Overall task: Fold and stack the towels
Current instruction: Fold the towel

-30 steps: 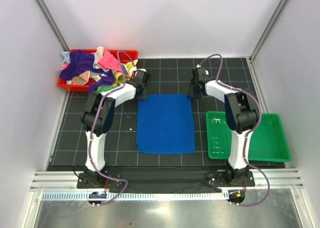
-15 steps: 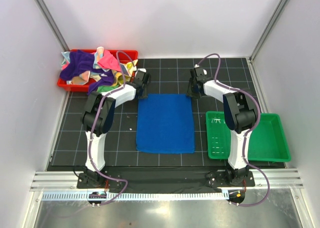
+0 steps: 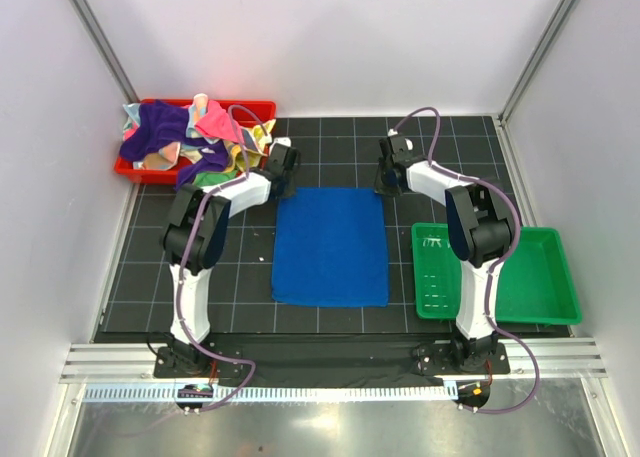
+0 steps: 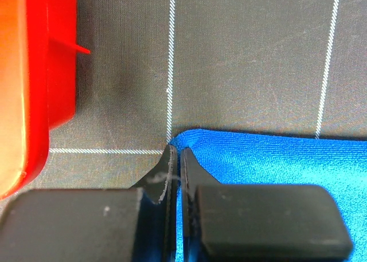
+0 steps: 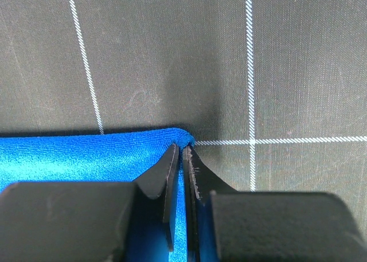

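Observation:
A royal blue towel (image 3: pixel 331 246) lies flat on the black grid mat between the two arms. My left gripper (image 3: pixel 281 182) is shut on the towel's far left corner (image 4: pixel 192 137); blue cloth shows pinched between the jaws in the left wrist view. At the far right corner (image 5: pixel 182 137) my right gripper (image 3: pixel 385 182) is shut on the cloth in the same way. More towels (image 3: pixel 190 132), purple, pink and other colours, lie heaped in the red tray (image 3: pixel 258 108) at the back left.
A green tray (image 3: pixel 540 277) stands on the right beside the right arm. The red tray's wall (image 4: pixel 34 84) is close to the left of my left gripper. White walls enclose the mat on three sides.
Both grippers have closed on the far corners of the blue towel. The arms have shifted only slightly.

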{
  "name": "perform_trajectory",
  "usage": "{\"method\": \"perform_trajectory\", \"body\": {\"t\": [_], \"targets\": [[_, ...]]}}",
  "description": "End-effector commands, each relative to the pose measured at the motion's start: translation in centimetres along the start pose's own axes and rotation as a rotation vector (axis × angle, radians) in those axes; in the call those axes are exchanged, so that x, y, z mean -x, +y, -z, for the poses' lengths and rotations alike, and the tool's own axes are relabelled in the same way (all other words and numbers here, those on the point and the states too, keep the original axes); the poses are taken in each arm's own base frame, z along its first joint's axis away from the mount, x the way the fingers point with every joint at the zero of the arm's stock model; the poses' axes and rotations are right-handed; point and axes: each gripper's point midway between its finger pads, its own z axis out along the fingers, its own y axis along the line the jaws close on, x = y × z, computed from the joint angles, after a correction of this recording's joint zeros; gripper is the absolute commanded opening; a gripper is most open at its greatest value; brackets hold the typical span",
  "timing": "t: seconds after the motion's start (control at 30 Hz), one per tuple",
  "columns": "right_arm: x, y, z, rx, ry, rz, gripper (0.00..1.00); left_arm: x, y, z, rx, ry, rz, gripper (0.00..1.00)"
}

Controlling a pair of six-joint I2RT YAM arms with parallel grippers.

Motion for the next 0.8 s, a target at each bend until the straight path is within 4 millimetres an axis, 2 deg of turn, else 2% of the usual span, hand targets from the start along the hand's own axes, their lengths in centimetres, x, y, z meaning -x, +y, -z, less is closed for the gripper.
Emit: {"method": "perform_trajectory", "body": {"t": [0.0,0.2,0.43,0.47,0.53,0.6,0.63,0.67,0.7,0.77], "targets": [[2.3,0.8,1.3,0.021,-0.089,0.005,0.13,2.2,0.9,1.5,0.024,-0.072,0.04,0.0],[4.1,0.9,3.5,0.026,-0.172,0.002,0.12,4.9,0.9,3.7,0.01,-0.164,0.062,0.0],[5.1,1.0,6.4,0.057,-0.246,-0.005,0.11,6.6,0.6,6.5,-0.043,-0.247,0.089,0.0],[5.2,1.1,6.7,0.063,-0.252,-0.007,0.11,6.1,0.7,6.5,-0.048,-0.239,0.088,0.0],[4.8,0.9,7.2,0.066,-0.252,-0.006,0.11,6.2,0.4,7.0,-0.069,-0.252,0.099,0.0],[4.9,1.1,8.4,0.077,-0.271,-0.01,0.11,5.5,0.4,7.4,-0.086,-0.246,0.105,0.0],[4.2,0.9,8.4,0.074,-0.261,-0.009,0.11,5.5,0.4,7.6,-0.094,-0.25,0.112,0.0],[4.4,0.9,9.3,0.087,-0.277,-0.016,0.11,5.4,0.4,8.1,-0.103,-0.252,0.12,0.0],[4.0,1.2,9.6,0.094,-0.276,-0.014,0.11,4.4,0.4,8.1,-0.115,-0.231,0.12,0.0],[3.1,1.0,10.4,0.097,-0.268,-0.012,0.11,4.7,0.2,9.0,-0.14,-0.257,0.149,0.0]]}}
